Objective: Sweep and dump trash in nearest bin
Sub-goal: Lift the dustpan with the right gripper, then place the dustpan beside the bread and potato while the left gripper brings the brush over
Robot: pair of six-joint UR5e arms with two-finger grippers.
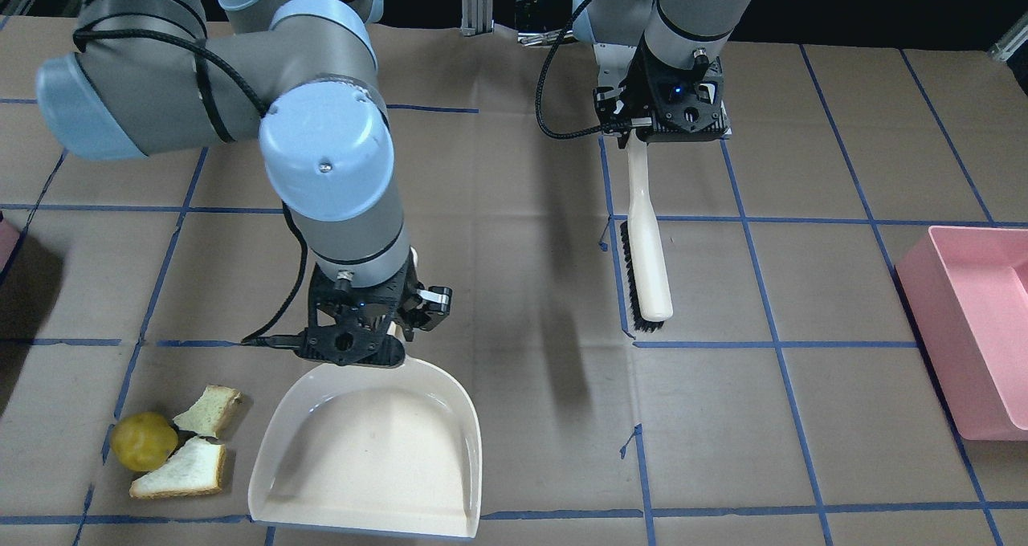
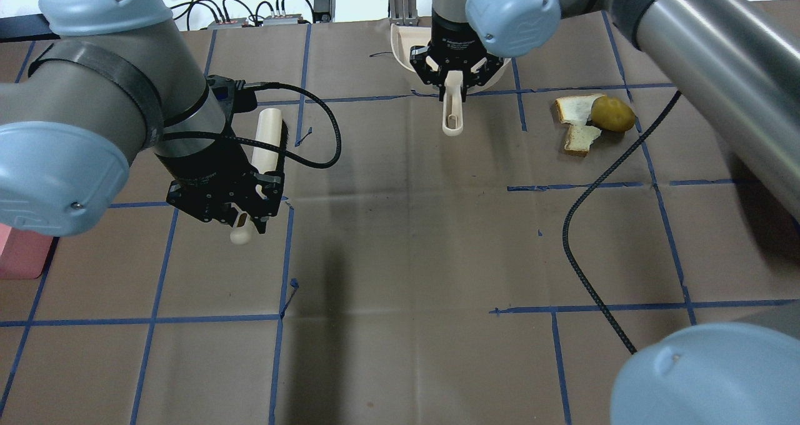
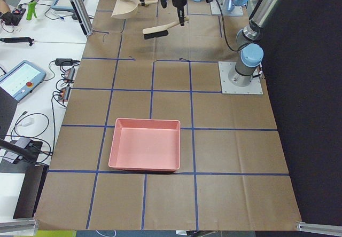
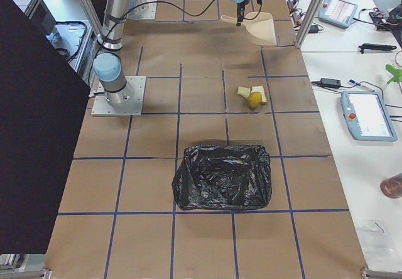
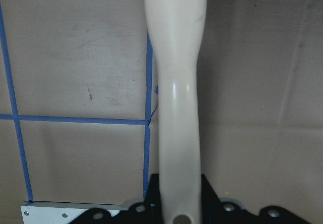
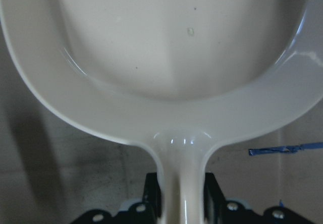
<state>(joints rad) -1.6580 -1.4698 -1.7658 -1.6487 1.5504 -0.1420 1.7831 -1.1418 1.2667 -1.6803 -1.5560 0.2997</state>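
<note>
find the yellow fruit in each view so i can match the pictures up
Front-facing: yellow fruit at lower left, on the table.
Overhead: yellow fruit at upper right.
Exterior left: not in it.
Exterior right: yellow fruit just above the middle.
Left wrist: not in it.
Right wrist: not in it.
Shared landmark: the bread pieces lying right beside it, with the dustpan nearby.

Shows a small round yellow lemon-like fruit (image 1: 144, 442) resting on the tabletop (image 1: 803, 450); pressed, apparently, against two torn white, tan-crusted pieces lying flat: smaller bread piece (image 1: 210, 409) and wedge-shaped bread piece (image 1: 183, 472), nearly touching each other.
</note>
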